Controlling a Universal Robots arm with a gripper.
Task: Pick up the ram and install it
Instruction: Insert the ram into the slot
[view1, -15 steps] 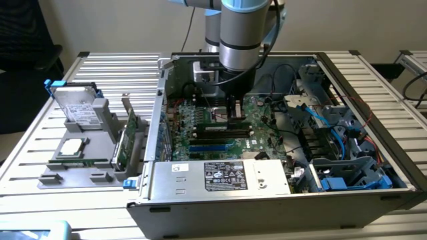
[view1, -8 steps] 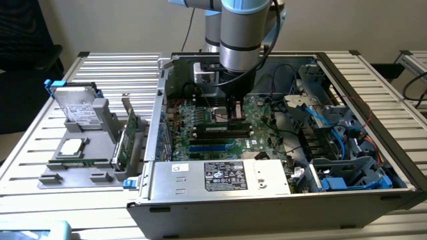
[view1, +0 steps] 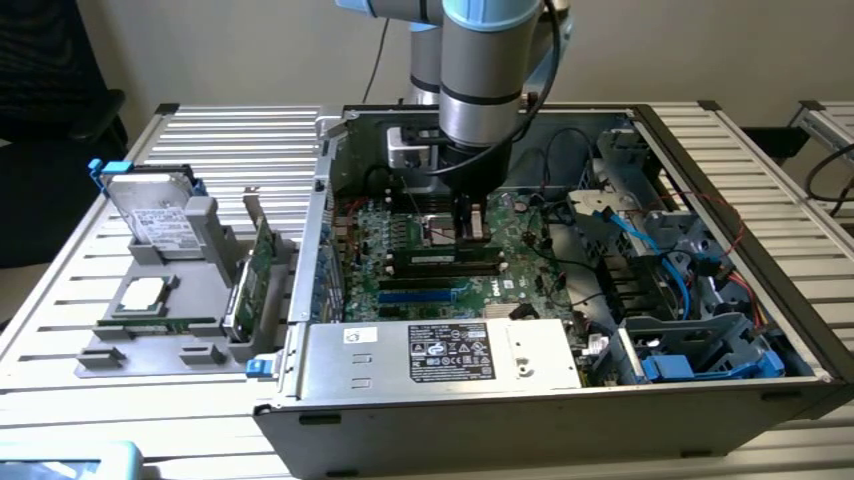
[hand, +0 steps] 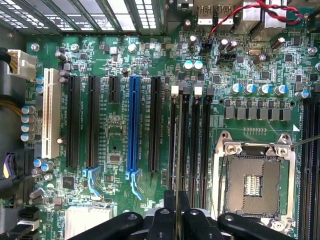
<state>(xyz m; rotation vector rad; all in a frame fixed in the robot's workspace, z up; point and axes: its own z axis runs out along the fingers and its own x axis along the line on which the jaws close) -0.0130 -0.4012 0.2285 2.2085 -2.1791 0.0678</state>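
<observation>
One arm reaches down into the open computer case (view1: 694, 390), and you will find its gripper (view1: 467, 228) low over the motherboard (view1: 400, 250), close above the board's middle. From the wrist camera you see the gripper (hand: 176, 209) with its two black fingers (hand: 165, 217) drawn close together, pinching the ram (hand: 177, 172) between them. The ram shows edge-on as a thin line running straight out from the fingertips. It lies lengthwise along the row of black memory slots (hand: 201, 135) directly under the gripper, over the slots on the side nearer the expansion slots. You cannot tell from these views whether its lower edge has reached a slot or hangs just above one.

Just beside the gripper, past the memory slots, sits the open metal CPU socket (hand: 255, 182). On the gripper's other side you have a black expansion slot, then the blue slot (hand: 133, 125), and farther off the white slot (hand: 48, 112).

Between the gripper and the exterior camera, the silver power supply (view1: 441, 355) lies along the case's near wall. Well apart from the gripper, outside the case toward the exterior view's left, a grey tray (view1: 147, 350) carries a hard drive (view1: 158, 215) and an upright green expansion card (view1: 258, 268).
</observation>
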